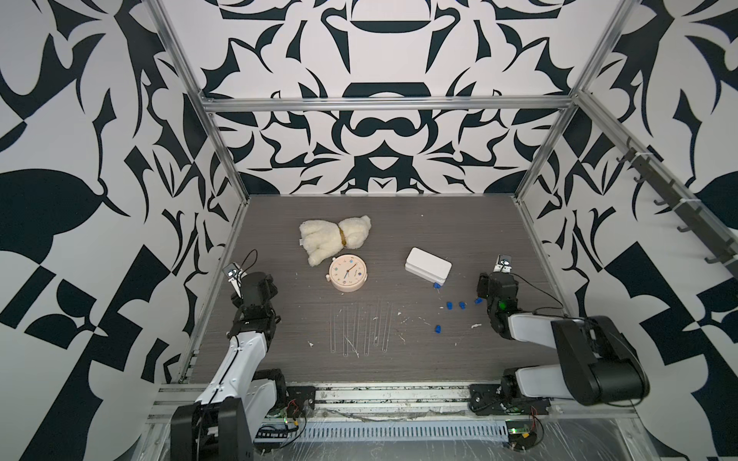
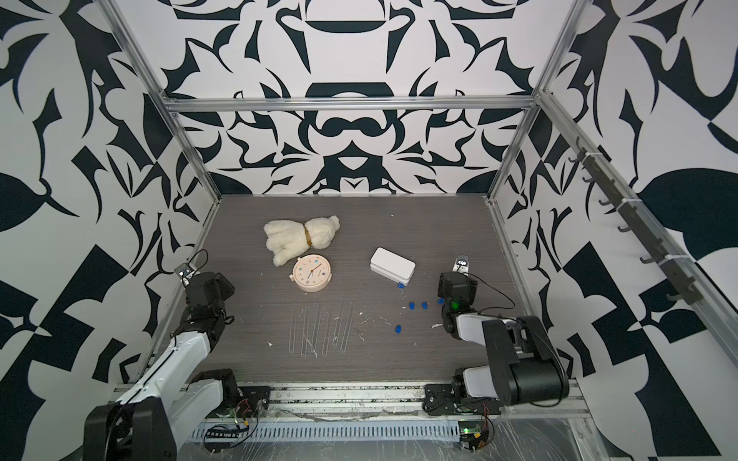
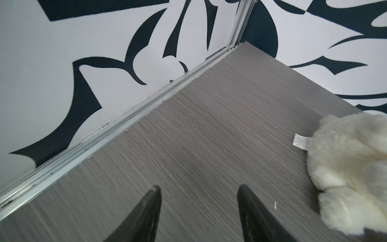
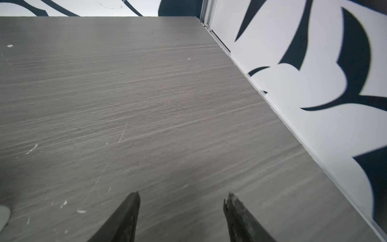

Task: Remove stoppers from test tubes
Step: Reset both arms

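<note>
Your grey wood-grain surface point(image 1: 399, 223) sits inside a frame of black-and-white patterned walls point(image 1: 379, 139). The test tubes point(image 1: 357, 329) lie side by side in a row near the front middle, parallel to each other, with their mouths bare. They are faint against the grain, so you will find them hard to pick out.

The stoppers point(image 1: 462, 305) are scattered loose on the surface to the right of the tubes, well apart from them. You can count five in both top views: one just beside the white box point(image 1: 428, 263), three in a loose line, and one nearer the front. The stopper at the right end of that line lies just beside the right arm.

Behind the tubes you have an alarm clock point(image 1: 346, 275) lying face up. A plush bear point(image 1: 335, 237) touches it from behind. White flecks point(image 1: 475, 325) dot the surface around the tubes and stoppers.

Your left hand point(image 3: 199, 188) is over bare surface by the left wall, fingers apart with nothing between them. Your right hand point(image 4: 182, 196) is the same near the right wall, fingers spread and holding nothing.
</note>
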{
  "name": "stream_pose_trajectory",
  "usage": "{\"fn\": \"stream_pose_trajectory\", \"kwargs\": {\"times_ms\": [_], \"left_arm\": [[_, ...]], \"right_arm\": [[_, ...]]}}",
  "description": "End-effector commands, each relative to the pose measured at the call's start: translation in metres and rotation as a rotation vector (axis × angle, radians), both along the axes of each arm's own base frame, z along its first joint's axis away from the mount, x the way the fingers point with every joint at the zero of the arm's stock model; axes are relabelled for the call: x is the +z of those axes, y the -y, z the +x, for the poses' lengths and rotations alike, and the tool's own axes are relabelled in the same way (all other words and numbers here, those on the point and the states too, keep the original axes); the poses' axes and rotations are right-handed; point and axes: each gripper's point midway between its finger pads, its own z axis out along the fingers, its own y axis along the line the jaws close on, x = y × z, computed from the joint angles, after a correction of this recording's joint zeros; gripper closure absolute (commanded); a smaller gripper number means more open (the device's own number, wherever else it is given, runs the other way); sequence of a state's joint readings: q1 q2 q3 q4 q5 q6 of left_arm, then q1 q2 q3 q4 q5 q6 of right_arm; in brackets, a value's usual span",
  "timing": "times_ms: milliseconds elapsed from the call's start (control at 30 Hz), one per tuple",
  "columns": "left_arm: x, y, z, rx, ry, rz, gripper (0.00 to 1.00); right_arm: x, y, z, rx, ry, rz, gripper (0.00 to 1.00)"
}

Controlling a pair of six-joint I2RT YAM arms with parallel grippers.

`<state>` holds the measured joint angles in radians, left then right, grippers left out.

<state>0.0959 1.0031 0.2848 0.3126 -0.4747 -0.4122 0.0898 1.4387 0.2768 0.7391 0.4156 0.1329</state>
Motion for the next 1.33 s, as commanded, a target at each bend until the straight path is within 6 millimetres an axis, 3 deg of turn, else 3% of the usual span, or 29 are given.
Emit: {"fn": "stream_pose_trajectory", "kwargs": {"times_ms": [0,167,200,233,267,367,500,600,633,667,1300], "left_arm": [[0.018,0.001,0.025,-0.059,0.149,0.057,0.37],[0.005,0.012,0.057,-0.163,0.103,0.05,0.39],[0.004,0.011,0.061,-0.165,0.084,0.058,0.39],[0.003,0.013,0.065,-0.188,0.065,0.06,0.39],[0.003,0.016,0.067,-0.208,0.071,0.066,0.39],[-0.002,0.018,0.074,-0.227,0.142,0.095,0.38],[-0.017,0.037,0.089,-0.337,0.046,0.099,0.37],[-0.02,0.04,0.088,-0.354,0.077,0.103,0.3],[-0.019,0.04,0.089,-0.353,0.085,0.108,0.11],[-0.02,0.041,0.088,-0.355,0.078,0.106,0.0],[-0.021,0.047,0.089,-0.368,0.052,0.144,0.01]], "right_arm": [[0.026,-0.014,0.031,0.097,0.154,0.004,0.35],[0.024,-0.022,0.038,0.145,0.139,-0.001,0.33],[0.024,-0.022,0.038,0.149,0.126,-0.002,0.24],[0.023,-0.022,0.037,0.147,0.117,0.002,0.04],[0.024,-0.023,0.038,0.15,0.127,0.0,0.0],[0.023,-0.023,0.038,0.151,0.119,0.0,0.0],[0.021,-0.033,0.041,0.215,0.1,0.001,0.0],[0.02,-0.042,0.043,0.268,0.092,0.011,0.0],[0.02,-0.042,0.043,0.268,0.091,0.012,0.0],[0.02,-0.042,0.043,0.268,0.092,0.013,0.0],[0.019,-0.042,0.043,0.27,0.089,0.011,0.0]]}}
